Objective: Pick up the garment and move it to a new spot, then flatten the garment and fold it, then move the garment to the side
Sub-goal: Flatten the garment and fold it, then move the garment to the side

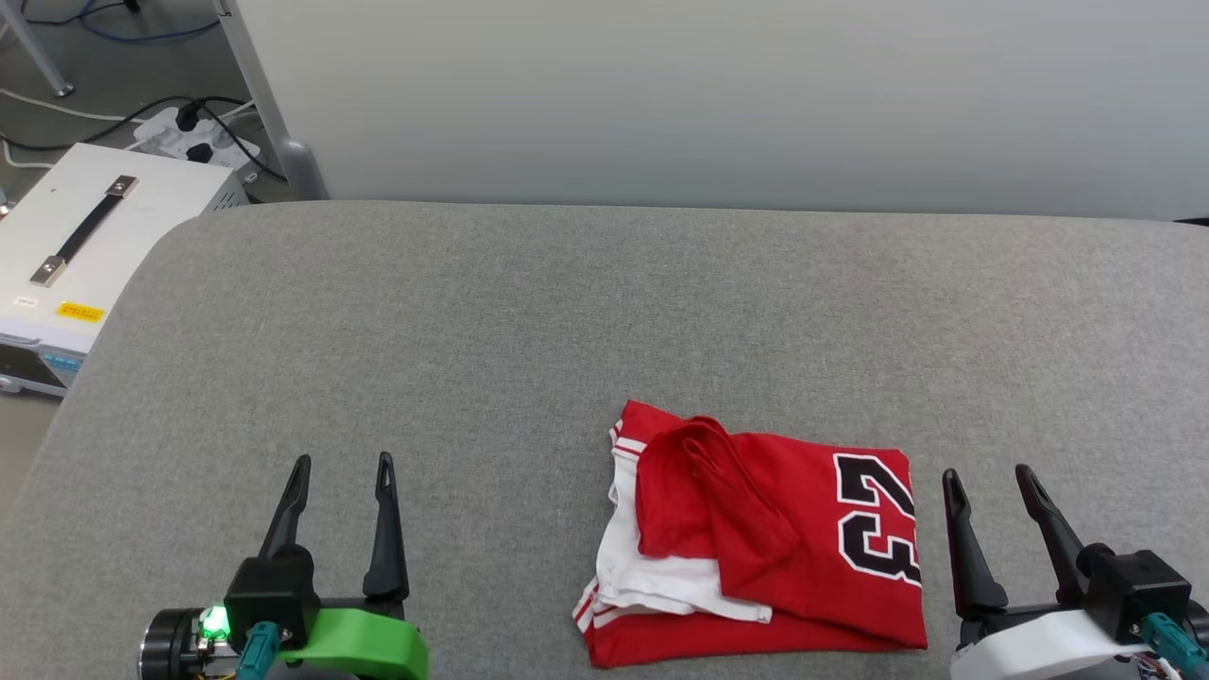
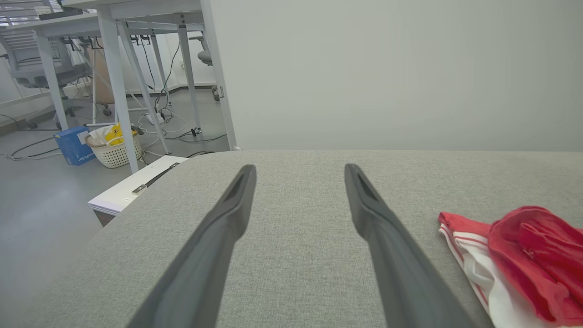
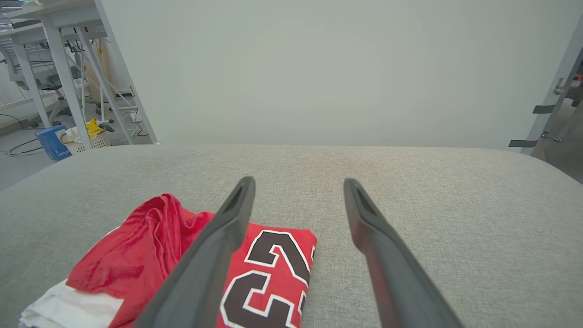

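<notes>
head view: the garment (image 1: pixel 803 548) lies in a loose, uneven fold on the grey fabric tabletop (image 1: pixel 567 312), close to the tabletop's near edge and toward its right end. its red face is up, with a black, white-edged "23" (image 1: pixel 878 515) on the right part and a white sleeve with striped trim sticking out on the left. the left gripper (image 1: pixel 343 463) sits over the tabletop's near edge toward its left end, fingers spread wide and empty. the right gripper (image 1: pixel 987 472) sits over the same edge near the tabletop's right end, just beside the garment and apart from it, fingers also wide and empty. a white case with a dark handle (image 1: pixel 94 246) stands on the floor off the tabletop's left end.

left wrist view: the left gripper (image 2: pixel 298 169) has its two fingers well apart above bare tabletop (image 2: pixel 296 205), with nothing between them. the garment (image 2: pixel 524 255) lies on the tabletop at this view's lower right.

right wrist view: the right gripper (image 3: pixel 298 182) is wide open, with bare tabletop (image 3: pixel 410 205) between its fingers. one finger crosses in front of the garment (image 3: pixel 136 255), which lies on the tabletop at this view's lower left.
</notes>
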Controlling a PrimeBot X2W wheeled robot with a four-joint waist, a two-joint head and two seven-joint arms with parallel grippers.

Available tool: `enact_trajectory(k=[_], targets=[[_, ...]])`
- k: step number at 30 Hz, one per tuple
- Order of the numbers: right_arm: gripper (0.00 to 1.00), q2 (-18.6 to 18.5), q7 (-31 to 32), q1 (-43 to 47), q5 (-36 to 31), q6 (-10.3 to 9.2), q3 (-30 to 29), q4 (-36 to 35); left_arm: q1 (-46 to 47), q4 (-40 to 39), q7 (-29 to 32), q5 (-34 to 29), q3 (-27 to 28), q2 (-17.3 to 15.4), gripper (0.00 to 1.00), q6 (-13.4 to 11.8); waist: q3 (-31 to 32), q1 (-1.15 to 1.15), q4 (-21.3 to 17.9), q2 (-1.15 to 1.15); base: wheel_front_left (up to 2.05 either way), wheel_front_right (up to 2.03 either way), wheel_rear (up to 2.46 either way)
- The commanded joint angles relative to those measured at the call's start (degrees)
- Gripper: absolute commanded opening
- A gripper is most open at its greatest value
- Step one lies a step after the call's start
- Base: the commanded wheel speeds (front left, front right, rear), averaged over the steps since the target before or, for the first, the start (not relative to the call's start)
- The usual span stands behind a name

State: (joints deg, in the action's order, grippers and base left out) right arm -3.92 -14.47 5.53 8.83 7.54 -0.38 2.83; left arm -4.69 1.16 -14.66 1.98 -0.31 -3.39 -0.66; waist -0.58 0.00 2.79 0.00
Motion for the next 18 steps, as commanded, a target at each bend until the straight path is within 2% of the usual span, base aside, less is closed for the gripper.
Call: enact_trajectory(k=[1,11,18], targets=[[1.0,0.18,-0.52,0.67,-0.42,-0.05,-0.04,0.16,-0.82,0.11,-0.34,0.11,-0.14,0.14,1.0,0.3,-0.06,0.0,0.07,0.0,0.0,0.0,0.0],[1.0,-0.7,-0.52,-1.0,-2.15,-0.05,-0.35,0.27,-0.61,0.67,-0.34,0.05,-0.39,0.25,1.0,0.01,-0.22,0.0,0.34,0.0,0.0,0.0,0.0],[1.0,-6.35,-0.52,-8.95,-0.78,-0.05,-0.69,-0.24,0.24,0.94,-0.34,-0.01,-0.6,0.31,1.0,-0.09,-1.31,0.0,0.69,0.0,0.0,0.0,0.0]])
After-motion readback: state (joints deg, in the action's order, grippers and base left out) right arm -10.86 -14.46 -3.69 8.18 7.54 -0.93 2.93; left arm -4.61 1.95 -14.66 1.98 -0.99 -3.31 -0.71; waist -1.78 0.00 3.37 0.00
